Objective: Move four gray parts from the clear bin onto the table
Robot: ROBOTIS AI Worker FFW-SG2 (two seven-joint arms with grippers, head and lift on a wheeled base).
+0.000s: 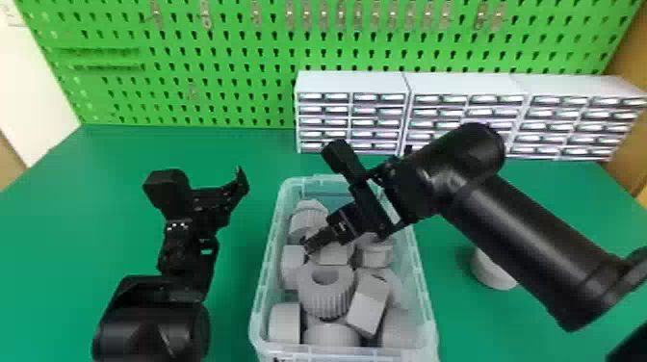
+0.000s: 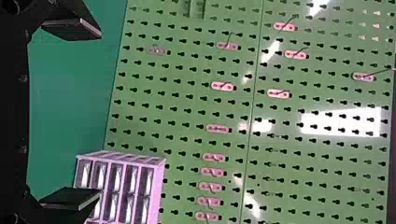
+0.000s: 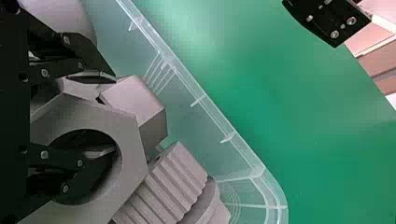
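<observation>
My right gripper (image 1: 310, 246) points down into the clear bin (image 1: 431, 313), among gray parts such as a ribbed ring (image 1: 325, 291) and a block (image 1: 368, 305). In the right wrist view the right gripper (image 3: 114, 114) is closing on a hexagonal gray part (image 3: 128, 140). One finger is over its round hole and the other beyond its outer edge, beside a smaller block (image 3: 135, 100). One gray part (image 1: 491, 272) lies on the table right of the bin, partly behind the right arm. The left gripper (image 1: 243, 180) is parked left of the bin; its own left wrist view has the gripper (image 2: 88, 114) open.
White drawer cabinets (image 1: 351, 115) stand at the back right of the green table (image 1: 231, 149), before a green pegboard (image 1: 231, 62). The bin's walls rise around the right gripper. Part of the left gripper is near the bin in the right wrist view.
</observation>
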